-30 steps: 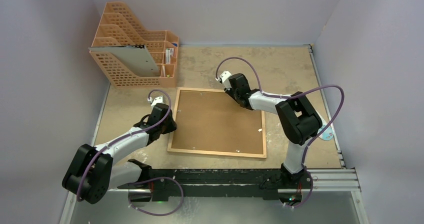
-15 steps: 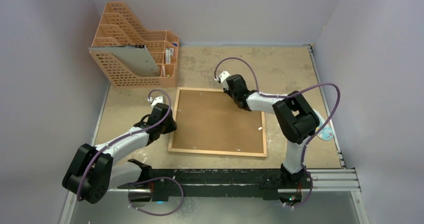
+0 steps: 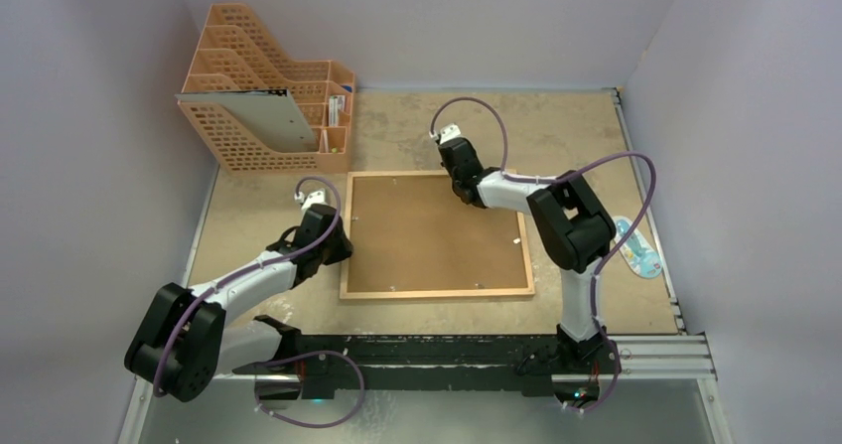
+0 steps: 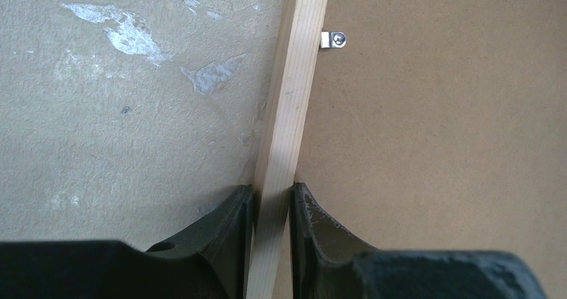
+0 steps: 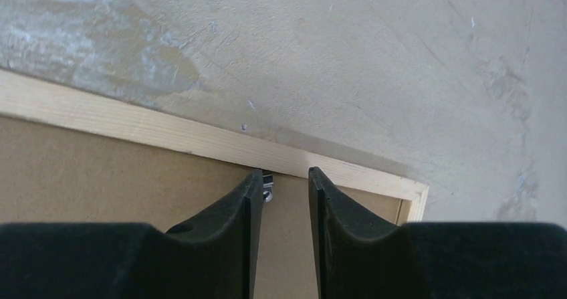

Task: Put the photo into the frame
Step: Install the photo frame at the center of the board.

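Scuffed beige tabletop [image 3: 566, 126], lilac walls [image 3: 447, 17]

Robot lab cell: plain walls [image 3: 427, 27], scuffed tabletop [image 3: 556, 126] (aluminium rail [image 3: 655, 350] at edge).

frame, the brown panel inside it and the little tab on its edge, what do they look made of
Frame: pale, bare-looking wood with a matte finish; fine grain lines run along the rail.
Backing panel: probably hardboard or a similar fibreboard; even brown, matte, no grain.
Tab: metal, by its shiny silver surface and small fastener head.
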Robot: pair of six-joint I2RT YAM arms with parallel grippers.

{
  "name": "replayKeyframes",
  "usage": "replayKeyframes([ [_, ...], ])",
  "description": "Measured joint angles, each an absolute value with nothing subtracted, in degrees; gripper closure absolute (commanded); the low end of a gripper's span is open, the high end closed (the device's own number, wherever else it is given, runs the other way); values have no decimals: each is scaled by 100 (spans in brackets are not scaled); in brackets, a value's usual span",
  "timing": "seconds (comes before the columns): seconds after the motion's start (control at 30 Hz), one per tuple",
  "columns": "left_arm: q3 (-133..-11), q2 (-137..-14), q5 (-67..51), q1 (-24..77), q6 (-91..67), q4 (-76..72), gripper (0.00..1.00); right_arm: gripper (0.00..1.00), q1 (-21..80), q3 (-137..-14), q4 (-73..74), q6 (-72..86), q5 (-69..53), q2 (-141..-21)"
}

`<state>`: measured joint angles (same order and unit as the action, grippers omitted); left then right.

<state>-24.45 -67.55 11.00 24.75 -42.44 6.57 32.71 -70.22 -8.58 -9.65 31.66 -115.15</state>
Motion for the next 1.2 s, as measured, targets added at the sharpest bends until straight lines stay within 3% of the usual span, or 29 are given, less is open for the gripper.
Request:
replayKeyframes([
  [0.3,-2445,-6755,1022,2477,-4246,633,83,65,3164,-7220,-554,-91,3240,-11555],
  [0.6,-2467,-6657,972,2473,-4244,836,55,53,2812,-6615,-495,-187,2003,-10475],
  [0.8,-2753,-6436,987,2464,-4241,1323,44,43,2862,-6545,-451,-196,615,-9227],
  [1.2,-3594,-5218,1649,2443,-4274,2370,41,41,5697,-5094,-97,-499,-139,-8350],
])
